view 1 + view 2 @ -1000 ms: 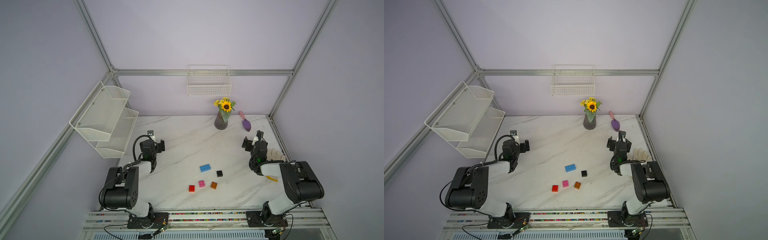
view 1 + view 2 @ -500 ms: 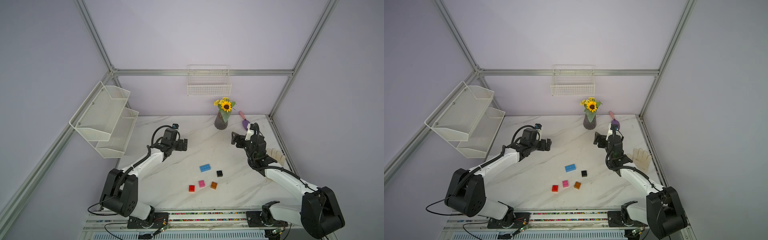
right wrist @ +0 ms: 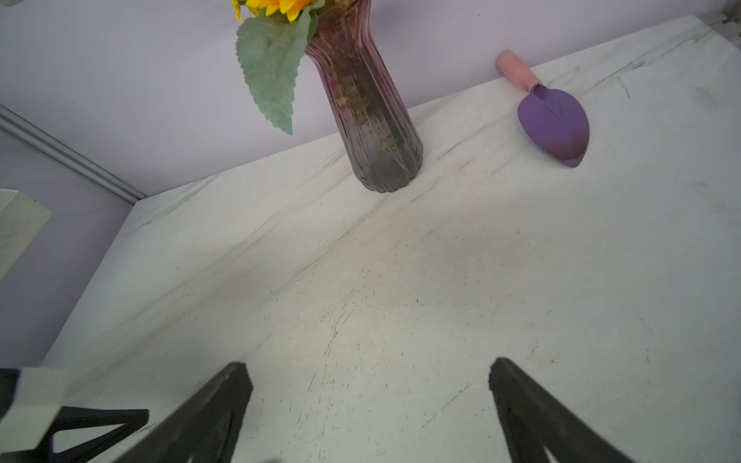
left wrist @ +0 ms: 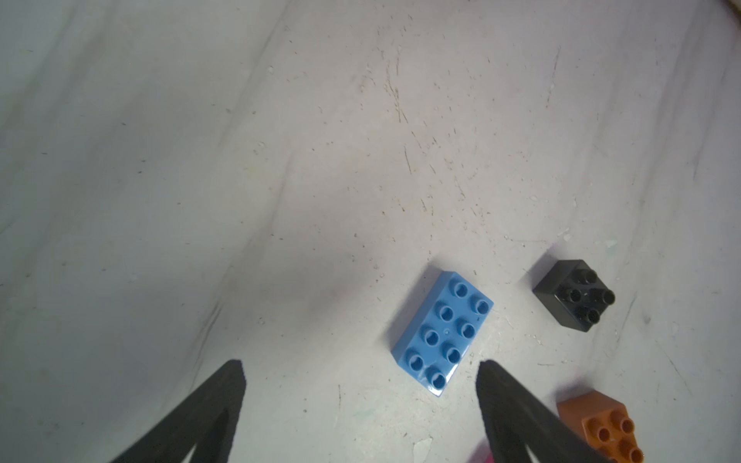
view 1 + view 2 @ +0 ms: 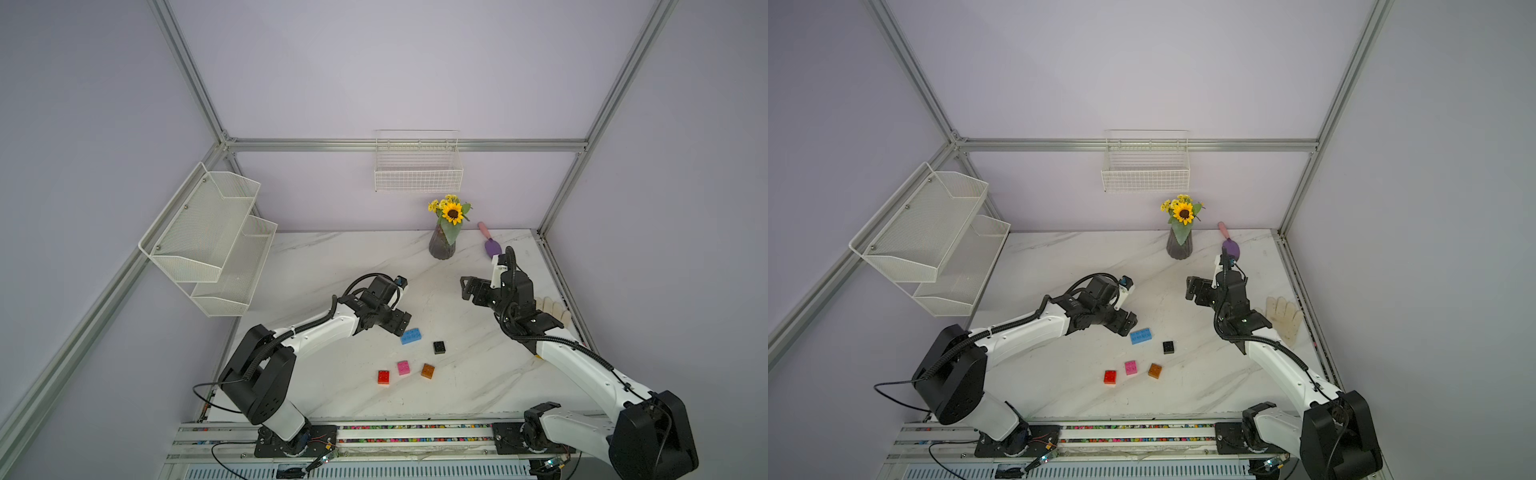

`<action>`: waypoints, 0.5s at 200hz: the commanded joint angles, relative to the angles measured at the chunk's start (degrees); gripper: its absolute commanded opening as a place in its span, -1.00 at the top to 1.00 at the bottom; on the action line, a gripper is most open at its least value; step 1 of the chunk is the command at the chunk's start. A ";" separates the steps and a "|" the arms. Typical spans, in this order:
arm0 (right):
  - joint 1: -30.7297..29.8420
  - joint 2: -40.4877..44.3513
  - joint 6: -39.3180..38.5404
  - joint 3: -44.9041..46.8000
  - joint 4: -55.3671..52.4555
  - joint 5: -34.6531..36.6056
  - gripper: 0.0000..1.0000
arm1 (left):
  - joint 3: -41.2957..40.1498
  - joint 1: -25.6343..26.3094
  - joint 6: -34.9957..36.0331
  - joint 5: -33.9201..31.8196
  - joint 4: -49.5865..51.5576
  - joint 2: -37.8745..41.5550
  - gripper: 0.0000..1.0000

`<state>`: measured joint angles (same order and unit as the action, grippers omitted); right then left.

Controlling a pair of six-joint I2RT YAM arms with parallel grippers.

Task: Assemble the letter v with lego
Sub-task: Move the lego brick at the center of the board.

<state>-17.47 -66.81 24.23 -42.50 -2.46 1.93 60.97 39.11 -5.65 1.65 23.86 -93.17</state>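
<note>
Five loose pieces of lego on the white marbled tabletop (image 5: 332, 270), all studs-up and all separate, so nothing yet of the letter v. Farthest from the arm bases, the longer blue brick (image 5: 410, 336), flat and at a slant. Just to its right and slightly nearer the front, the black brick (image 5: 439, 347). Closer to the front edge, a short row of red brick (image 5: 383, 376), pink brick (image 5: 403, 367) and orange-brown brick (image 5: 427, 370), near one another but apart. Left tool (image 4: 359, 366) low over the tabletop at the left end of the blue brick, spread wide and holding nothing. In the left wrist view, the blue brick's near end just ahead of the fingertips and close beside one black finger (image 4: 505, 401); touching or not, impossible to say. Right tool (image 5: 465, 286) raised above the right side of the tabletop, well apart from every brick, likewise spread wide and empty, facing the back wall. Ahead of it, a ribbed glass vase (image 3: 377, 132) with a sunflower (image 5: 452, 212), upright near the back wall. Beside the vase, a purple trowel (image 3: 553, 128) with a pink handle, flat on the surface. Near the right edge, beside the right arm, a pale glove (image 5: 1283, 316) lying flat. On the back wall, a white wire basket (image 5: 417, 174); on the left wall, a two-tier mesh shelf (image 5: 208, 237).
</note>
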 commanded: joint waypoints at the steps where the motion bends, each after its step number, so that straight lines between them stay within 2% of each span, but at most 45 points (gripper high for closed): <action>1: -0.32 -1.64 0.72 -2.26 -3.34 -3.43 -0.95 | 4.17 2.72 7.54 1.83 3.77 -3.40 -0.83; 52: -0.34 -3.49 -0.43 -4.11 -6.43 -7.11 -0.95 | 9.52 6.31 12.81 1.34 6.91 -9.60 -0.77; 100: -0.33 -6.00 -1.40 -5.22 -9.60 -13.04 -0.94 | 12.24 7.11 15.55 -0.77 9.54 -13.56 -0.68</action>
<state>-17.47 -71.64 23.51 -46.48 -8.64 -6.63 71.55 45.93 5.56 1.91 31.27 -105.78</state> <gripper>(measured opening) 0.972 0.853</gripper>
